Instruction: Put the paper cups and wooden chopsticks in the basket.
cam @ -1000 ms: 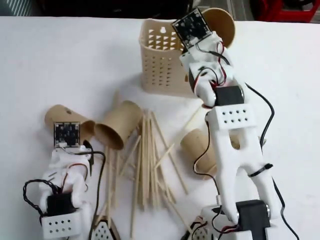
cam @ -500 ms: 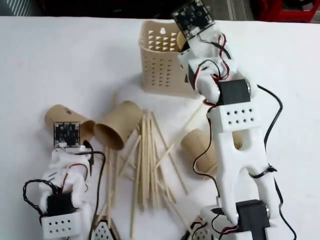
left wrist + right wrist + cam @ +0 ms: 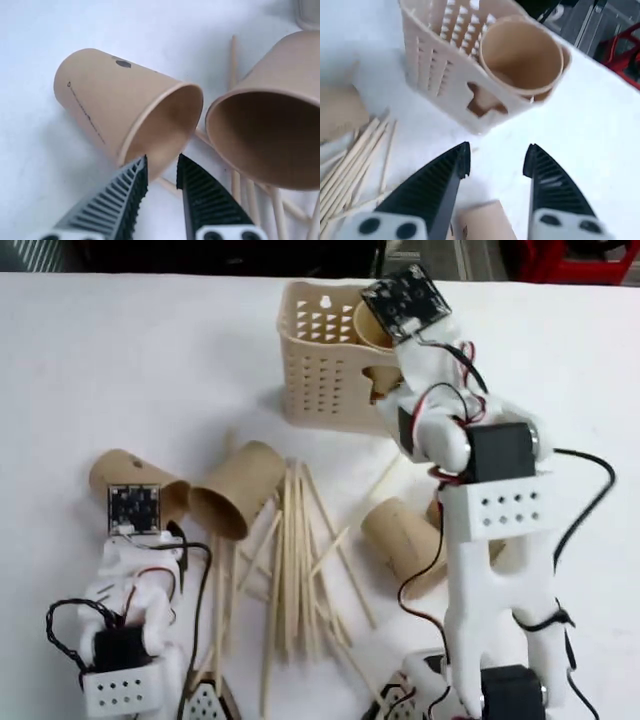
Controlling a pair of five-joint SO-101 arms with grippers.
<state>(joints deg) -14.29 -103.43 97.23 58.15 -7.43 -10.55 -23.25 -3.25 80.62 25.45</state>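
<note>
Near one basket (image 3: 320, 380), four fallen paper cups (image 3: 240, 488), scattered chopsticks (image 3: 295, 560)

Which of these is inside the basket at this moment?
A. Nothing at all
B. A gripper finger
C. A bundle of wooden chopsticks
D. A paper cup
D: a paper cup leans tilted inside the basket, while the wooden chopsticks lie scattered on the table in front of it.
</note>
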